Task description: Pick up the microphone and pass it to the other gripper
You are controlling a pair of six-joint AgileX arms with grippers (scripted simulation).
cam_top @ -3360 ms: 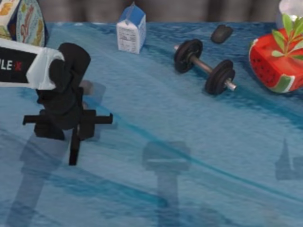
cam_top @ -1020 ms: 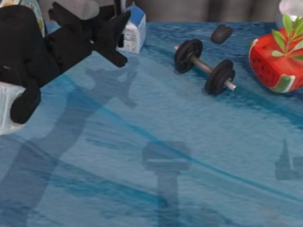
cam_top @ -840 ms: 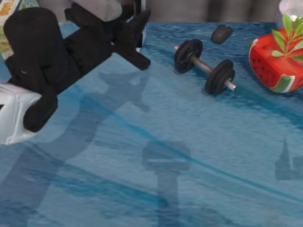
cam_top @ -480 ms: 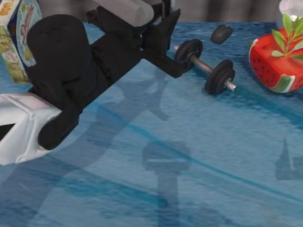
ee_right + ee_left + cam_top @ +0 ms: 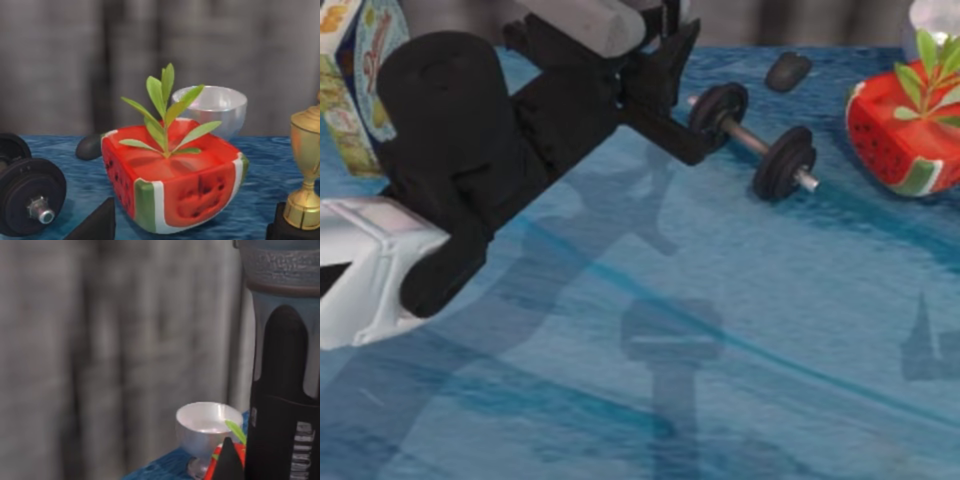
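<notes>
My left gripper (image 5: 670,95) is raised high over the table's back, left of the middle, on the arm with the white segment, and it is shut on the microphone. The microphone's silver-grey head (image 5: 588,20) shows at the top edge of the top view. Its black handle is hidden there behind the claw. In the left wrist view the microphone (image 5: 282,390) stands upright beside one fingertip (image 5: 229,462). My right gripper (image 5: 185,236) is outside the top view. It is open, with one fingertip (image 5: 97,225) low over the table.
A black dumbbell (image 5: 752,140) lies at the back centre, just right of the left claw. Near it are a small dark lump (image 5: 787,70), a watermelon planter (image 5: 900,130), a silver bowl (image 5: 205,432) and a gold trophy (image 5: 307,170). A printed box (image 5: 355,80) stands back left.
The left arm lifted the microphone off the table's left side and swung it up and to the right. Over the last half second it has hardly moved.
</notes>
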